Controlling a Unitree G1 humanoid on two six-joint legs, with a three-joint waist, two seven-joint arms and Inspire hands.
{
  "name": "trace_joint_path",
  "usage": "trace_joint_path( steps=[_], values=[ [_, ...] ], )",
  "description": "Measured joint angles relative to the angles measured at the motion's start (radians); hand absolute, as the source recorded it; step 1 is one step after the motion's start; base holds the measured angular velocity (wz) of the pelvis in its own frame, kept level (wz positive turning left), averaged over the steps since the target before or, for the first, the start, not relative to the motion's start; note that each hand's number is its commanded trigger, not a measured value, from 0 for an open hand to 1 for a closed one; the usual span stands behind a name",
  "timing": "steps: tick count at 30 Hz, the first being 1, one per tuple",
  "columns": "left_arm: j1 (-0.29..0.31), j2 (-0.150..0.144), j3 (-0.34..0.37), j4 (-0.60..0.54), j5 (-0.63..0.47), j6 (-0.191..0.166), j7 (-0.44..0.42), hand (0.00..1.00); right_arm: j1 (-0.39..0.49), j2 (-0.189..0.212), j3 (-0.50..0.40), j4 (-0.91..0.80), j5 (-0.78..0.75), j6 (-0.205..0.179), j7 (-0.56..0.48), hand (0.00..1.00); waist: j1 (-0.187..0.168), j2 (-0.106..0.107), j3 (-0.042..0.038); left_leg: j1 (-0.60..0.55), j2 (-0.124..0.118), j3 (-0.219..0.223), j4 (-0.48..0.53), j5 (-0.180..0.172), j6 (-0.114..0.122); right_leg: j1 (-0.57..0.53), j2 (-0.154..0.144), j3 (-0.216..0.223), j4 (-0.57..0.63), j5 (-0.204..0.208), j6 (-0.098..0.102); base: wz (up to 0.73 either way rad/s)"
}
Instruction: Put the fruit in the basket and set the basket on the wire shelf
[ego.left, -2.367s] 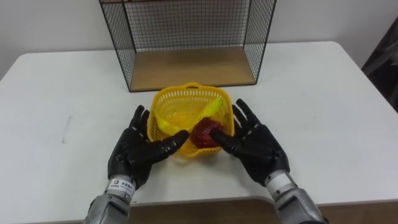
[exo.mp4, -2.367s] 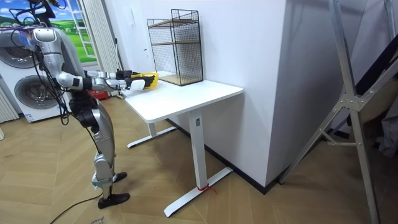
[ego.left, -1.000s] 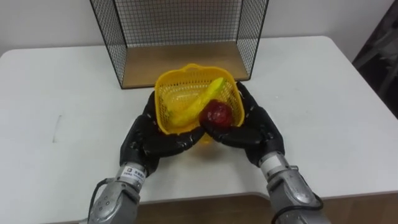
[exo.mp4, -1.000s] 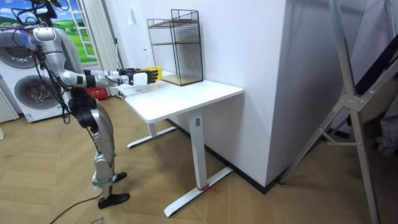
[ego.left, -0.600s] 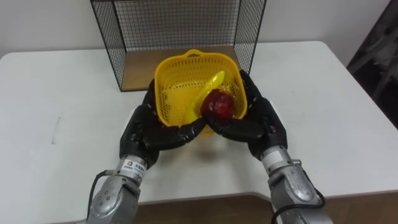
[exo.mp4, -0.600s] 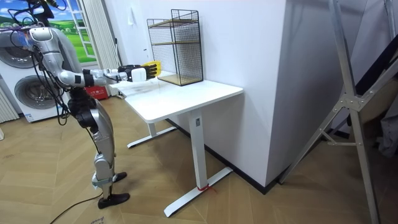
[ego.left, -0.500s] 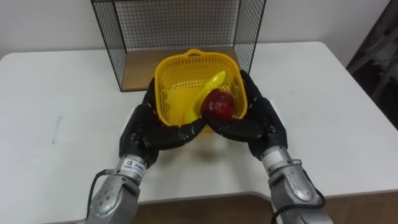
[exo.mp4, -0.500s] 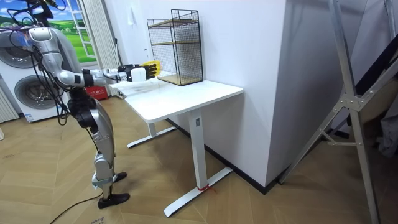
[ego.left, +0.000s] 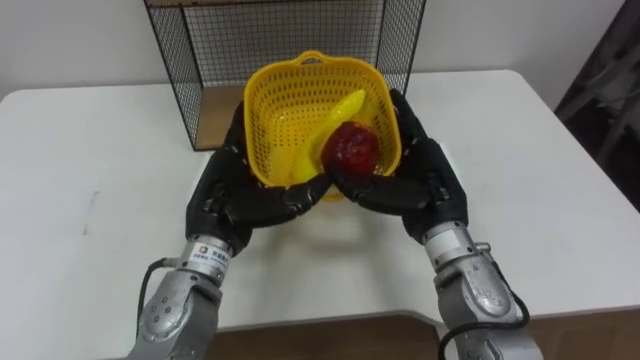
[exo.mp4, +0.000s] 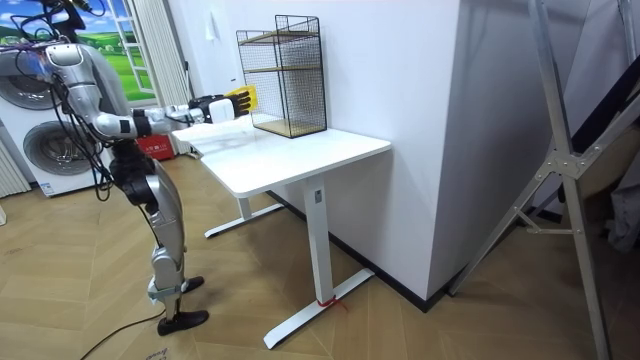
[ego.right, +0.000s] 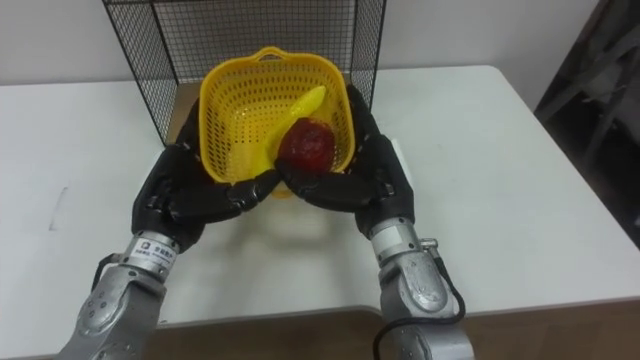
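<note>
While both my arms stick out over the white bench (ego.left: 70, 190), my left hand (ego.left: 228, 195) cups the left side of the yellow basket (ego.left: 290, 100), fingers curled round it. It is held up before the wire shelf (ego.left: 300, 30), with a banana (ego.left: 338, 108) and a red fruit (ego.left: 350, 148) inside. My right hand (ego.left: 425, 180) grips its right side the same way.

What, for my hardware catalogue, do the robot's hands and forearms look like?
The left hand and right hand are black and segmented, shaped like human hands. Silver-grey metal forearms follow behind ringed wrists. A small white tag with dark print sits at the left wrist, and a dark cable loops beside that forearm.
</note>
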Motion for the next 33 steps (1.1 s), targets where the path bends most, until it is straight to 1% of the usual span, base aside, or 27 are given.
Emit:
trace_joint_path(
  steps=[2, 5, 7, 8, 9, 10, 11, 12, 13, 14, 15, 16, 17, 18, 19, 20, 21, 22, 23, 24, 25, 26, 27, 28, 30, 32, 33],
  values=[
    [0.0, 0.0, -0.001, 0.0, -0.005, 0.0, 0.0, 0.0, 0.0, 0.001, 0.001, 0.0, 0.01, 0.0, 0.0, 0.0, 0.002, 0.001, 0.0003, -0.002, 0.003, 0.0, 0.014, -0.002, -0.001, 0.0, 0.001, -0.002, 0.003, 0.0, 0.0, 0.0],
    [0.0, -0.001, 0.003, -0.009, -0.004, -0.001, 0.002, 0.0, -0.001, 0.007, 0.002, 0.0, 0.012, -0.003, 0.0, 0.0, 0.013, 0.004, 0.003, -0.035, 0.028, 0.006, 0.09, -0.039, -0.009, -0.024, 0.019, 0.003, 0.04, -0.01, -0.01, -0.11],
    [0.0, -0.001, 0.005, -0.01, -0.003, -0.001, 0.002, 0.0, -0.001, 0.009, 0.002, 0.001, 0.019, -0.005, 0.004, 0.0, 0.03, 0.007, 0.0051, -0.071, 0.056, 0.009, 0.19, -0.087, -0.022, -0.047, 0.035, 0.001, 0.106, -0.052, -0.027, -0.12],
    [0.0, -0.001, 0.006, -0.01, -0.003, -0.001, 0.002, 0.0, -0.002, 0.01, 0.003, 0.001, 0.024, -0.005, 0.006, 0.0, 0.03, 0.01, 0.0069, -0.081, 0.064, 0.008, 0.221, -0.1, -0.026, -0.054, 0.041, 0.0, 0.124, -0.065, -0.031, 0.0],
    [0.0, -0.001, 0.008, -0.01, -0.004, -0.001, 0.001, 0.0, -0.001, 0.012, 0.005, 0.009, 0.034, -0.011, 0.009, 0.0, 0.034, 0.011, 0.0098, -0.104, 0.074, 0.005, 0.29, -0.117, -0.04, -0.067, 0.049, -0.003, 0.159, -0.092, -0.04, 0.0],
    [0.0, 0.0, 0.008, -0.008, -0.003, -0.001, 0.001, 0.0, 0.001, 0.012, 0.004, 0.024, 0.036, -0.018, 0.014, 0.0, 0.044, 0.009, 0.0111, -0.137, 0.09, 0.023, 0.383, -0.118, -0.043, -0.08, 0.048, -0.001, 0.205, -0.132, -0.053, 0.0],
    [0.001, 0.0, 0.006, -0.007, -0.003, -0.001, 0.001, 0.0, 0.001, 0.011, 0.005, 0.028, 0.036, -0.018, 0.015, 0.0, 0.046, 0.012, 0.0116, -0.159, 0.103, 0.032, 0.437, -0.116, -0.046, -0.084, 0.048, 0.003, 0.225, -0.149, -0.051, -0.07],
    [0.001, 0.0, 0.006, -0.006, -0.003, -0.001, 0.001, 0.0, 0.001, 0.008, 0.005, 0.034, 0.037, -0.019, 0.015, 0.0, 0.055, 0.018, 0.015, -0.195, 0.125, 0.037, 0.536, -0.101, -0.051, -0.091, 0.055, 0.011, 0.266, -0.173, -0.057, -0.16],
    [0.001, 0.0, 0.008, -0.005, -0.003, -0.001, 0.001, 0.0, 0.002, 0.009, 0.008, 0.04, 0.037, -0.019, 0.016, 0.0, 0.062, 0.023, 0.0152, -0.22, 0.139, 0.032, 0.596, -0.081, -0.059, -0.092, 0.064, 0.017, 0.29, -0.187, -0.068, -0.19],
    [0.001, 0.001, 0.012, -0.005, -0.004, -0.001, 0.001, 0.0, 0.002, 0.012, 0.008, 0.042, 0.037, -0.019, 0.016, 0.0, 0.063, 0.022, 0.0141, -0.229, 0.141, 0.03, 0.616, -0.068, -0.059, -0.093, 0.065, 0.021, 0.301, -0.192, -0.075, -0.22],
    [0.001, 0.001, 0.019, -0.004, -0.006, -0.001, 0.001, 0.0, 0.002, 0.012, 0.01, 0.047, 0.041, -0.019, 0.018, 0.0, 0.066, 0.014, 0.0131, -0.237, 0.139, 0.027, 0.637, -0.038, -0.062, -0.093, 0.063, 0.031, 0.312, -0.197, -0.086, -0.16],
    [0.001, 0.0, 0.021, -0.004, -0.008, -0.003, 0.001, 0.0, 0.0, 0.019, 0.017, 0.051, 0.05, -0.019, 0.018, 0.0, 0.068, 0.0, 0.0114, -0.254, 0.134, 0.025, 0.641, -0.018, -0.068, -0.086, 0.059, 0.04, 0.313, -0.19, -0.1, -0.09],
    [0.001, -0.001, 0.02, -0.004, -0.012, -0.003, 0.001, 0.0, -0.002, 0.017, 0.015, 0.051, 0.051, -0.019, 0.018, 0.0, 0.067, -0.003, 0.0092, -0.264, 0.129, 0.025, 0.622, -0.028, -0.074, -0.09, 0.058, 0.039, 0.313, -0.187, -0.1, 0.0],
    [0.001, -0.001, 0.018, -0.005, -0.018, -0.003, 0.001, 0.0, -0.007, 0.006, 0.012, 0.052, 0.051, -0.021, 0.018, 0.0, 0.067, -0.001, 0.0081, -0.284, 0.113, 0.026, 0.549, -0.042, -0.069, -0.095, 0.054, 0.039, 0.313, -0.187, -0.103, -0.04],
    [0.001, -0.006, 0.015, -0.005, -0.022, -0.003, 0.001, 0.0, -0.006, 0.002, 0.01, 0.055, 0.051, -0.02, 0.017, 0.0, 0.068, -0.003, 0.0087, -0.306, 0.099, 0.031, 0.452, -0.034, -0.07, -0.094, 0.051, 0.04, 0.311, -0.19, -0.105, -0.11],
    [0.001, -0.007, 0.016, -0.005, -0.022, -0.003, 0.001, 0.0, -0.006, 0.002, 0.01, 0.058, 0.05, -0.018, 0.017, 0.0, 0.069, -0.003, 0.0082, -0.313, 0.095, 0.037, 0.398, -0.025, -0.073, -0.092, 0.051, 0.04, 0.308, -0.19, -0.107, -0.23],
    [0.001, -0.007, 0.015, -0.005, -0.021, -0.003, 0.001, 0.0, -0.006, 0.002, 0.011, 0.061, 0.05, -0.013, 0.017, 0.0, 0.076, -0.001, 0.0046, -0.318, 0.096, 0.05, 0.283, 0.018, -0.067, -0.089, 0.051, 0.033, 0.302, -0.194, -0.113, -0.36],
    [0.001, -0.004, 0.017, -0.005, -0.021, -0.003, 0.001, 0.0, -0.006, 0.004, 0.017, 0.068, 0.05, -0.011, 0.017, 0.0, 0.081, -0.013, -0.0037, -0.318, 0.091, 0.052, 0.235, 0.08, -0.062, -0.085, 0.051, 0.047, 0.301, -0.201, -0.111, -0.32],
    [0.001, -0.001, 0.017, -0.006, -0.021, -0.003, 0.001, 0.0, -0.007, 0.006, 0.018, 0.07, 0.049, -0.011, 0.017, 0.0, 0.08, -0.013, -0.0137, -0.314, 0.085, 0.05, 0.219, 0.098, -0.056, -0.085, 0.051, 0.049, 0.296, -0.203, -0.108, -0.12],
    [0.0, -0.001, 0.018, -0.009, -0.023, -0.003, 0.001, 0.0, -0.012, 0.003, 0.017, 0.07, 0.048, -0.012, 0.018, 0.0, 0.074, -0.026, -0.0211, -0.305, 0.076, 0.052, 0.202, 0.121, -0.048, -0.081, 0.047, 0.048, 0.285, -0.203, -0.103, 0.08],
    [0.0, 0.001, 0.014, -0.01, -0.024, -0.003, 0.001, 0.0, -0.016, -0.003, 0.014, 0.07, 0.049, -0.013, 0.021, 0.0, 0.066, -0.032, -0.0157, -0.303, 0.076, 0.052, 0.211, 0.136, -0.038, -0.066, 0.048, 0.044, 0.271, -0.203, -0.1, 0.09],
    [0.0, 0.001, 0.014, -0.01, -0.024, -0.002, 0.001, 0.0, -0.015, -0.003, 0.015, 0.07, 0.049, -0.013, 0.021, 0.0, 0.064, -0.036, -0.0134, -0.303, 0.075, 0.052, 0.219, 0.132, -0.036, -0.059, 0.047, 0.044, 0.263, -0.204, -0.099, 0.05],
    [0.0, 0.002, 0.016, -0.012, -0.024, -0.002, 0.001, 0.0, -0.016, -0.002, 0.015, 0.07, 0.048, -0.013, 0.024, 0.0, 0.055, -0.039, -0.0125, -0.308, 0.069, 0.053, 0.232, 0.115, -0.035, -0.056, 0.044, 0.043, 0.257, -0.21, -0.093, 0.06],
    [0.0, 0.007, 0.013, -0.015, -0.023, -0.002, 0.001, 0.0, -0.016, -0.001, 0.015, 0.068, 0.046, -0.013, 0.024, 0.0, 0.054, -0.039, -0.0123, -0.312, 0.061, 0.055, 0.246, 0.102, -0.03, -0.056, 0.033, 0.041, 0.26, -0.22, -0.086, 0.06],
    [0.0, 0.01, 0.011, -0.017, -0.023, -0.002, 0.001, 0.0, -0.017, -0.004, 0.015, 0.067, 0.046, -0.013, 0.024, 0.0, 0.055, -0.034, -0.0119, -0.312, 0.057, 0.075, 0.26, 0.081, -0.023, -0.055, 0.019, 0.049, 0.264, -0.235, -0.076, -0.05],
    [0.001, 0.013, 0.01, -0.017, -0.024, -0.002, 0.001, 0.0, -0.017, -0.003, 0.015, 0.067, 0.045, -0.013, 0.024, 0.0, 0.052, -0.033, -0.0091, -0.305, 0.044, 0.084, 0.275, 0.06, -0.018, -0.039, 0.006, 0.053, 0.263, -0.248, -0.066, -0.03],
    [0.0, 0.014, 0.01, -0.017, -0.025, -0.002, 0.001, 0.0, -0.017, -0.003, 0.015, 0.066, 0.045, -0.013, 0.024, 0.0, 0.054, -0.033, -0.0079, -0.301, 0.036, 0.091, 0.287, 0.041, -0.013, -0.029, -0.006, 0.054, 0.264, -0.26, -0.059, 0.06]
  ],
)
